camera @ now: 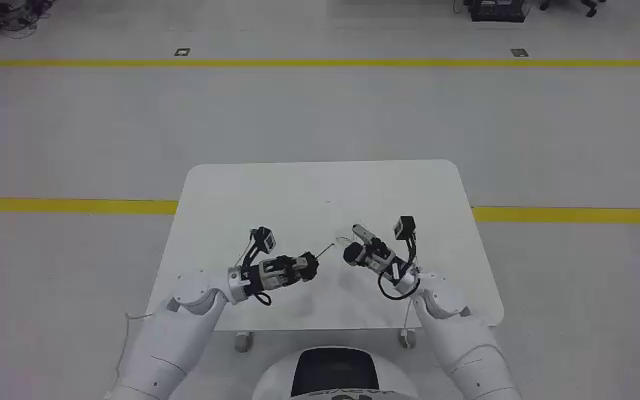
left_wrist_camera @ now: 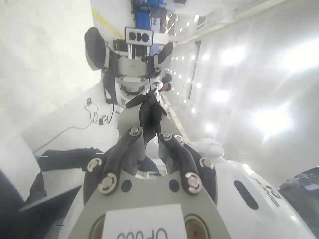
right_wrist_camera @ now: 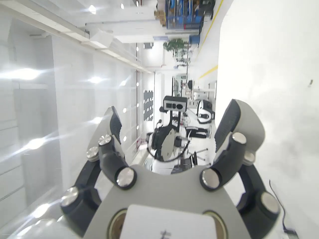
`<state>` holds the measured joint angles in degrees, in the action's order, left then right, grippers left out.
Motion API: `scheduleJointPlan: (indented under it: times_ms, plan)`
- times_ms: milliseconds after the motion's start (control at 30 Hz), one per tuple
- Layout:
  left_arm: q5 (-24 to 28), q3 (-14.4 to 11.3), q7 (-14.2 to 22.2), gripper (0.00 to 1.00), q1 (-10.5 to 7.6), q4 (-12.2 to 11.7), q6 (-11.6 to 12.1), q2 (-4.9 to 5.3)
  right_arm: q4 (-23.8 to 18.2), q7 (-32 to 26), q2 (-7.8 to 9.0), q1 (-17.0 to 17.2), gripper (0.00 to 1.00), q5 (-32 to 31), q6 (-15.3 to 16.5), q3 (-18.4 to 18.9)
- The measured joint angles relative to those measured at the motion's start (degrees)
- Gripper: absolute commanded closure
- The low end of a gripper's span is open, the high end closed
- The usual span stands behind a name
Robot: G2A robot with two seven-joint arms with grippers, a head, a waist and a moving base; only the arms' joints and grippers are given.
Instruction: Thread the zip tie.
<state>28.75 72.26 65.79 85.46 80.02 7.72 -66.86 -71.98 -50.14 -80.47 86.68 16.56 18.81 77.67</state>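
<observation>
A thin black zip tie (camera: 326, 250) sticks out of my left gripper (camera: 312, 264), which is shut on it a little above the near middle of the white table (camera: 300, 190). The left wrist view shows the dark strap (left_wrist_camera: 135, 101) pointing straight out from the shut fingertips (left_wrist_camera: 149, 115). My right gripper (camera: 356, 240) hangs just to the right of the tie's free end, facing the left one, a small gap away. Its two fingers (right_wrist_camera: 230, 118) stand wide apart with nothing between them. Beyond them, the left gripper (right_wrist_camera: 164, 145) faces back.
The tabletop (right_wrist_camera: 274, 75) around both grippers is mostly bare white. A thin black cable (right_wrist_camera: 276, 197) runs beside the right wrist. Yellow floor lines (camera: 80, 205) pass behind the table, and shelving and equipment stand far off in the room.
</observation>
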Motion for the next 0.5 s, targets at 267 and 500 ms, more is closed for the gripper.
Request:
scheduleJointPlan:
  times_ms: [267, 500]
  plan:
    - [1.7, 1.32, 13.23, 1.0, -2.73, -5.61, -2.0, 1.51, 10.09, -25.33, 2.2, -5.96, 0.0, 5.58, 0.68, 2.58]
    - [0.6, -0.44, 13.86, 1.0, -3.84, -6.04, -1.57, 1.59, 11.77, -29.4, 2.42, -7.69, 0.0, 5.17, 0.67, 1.54]
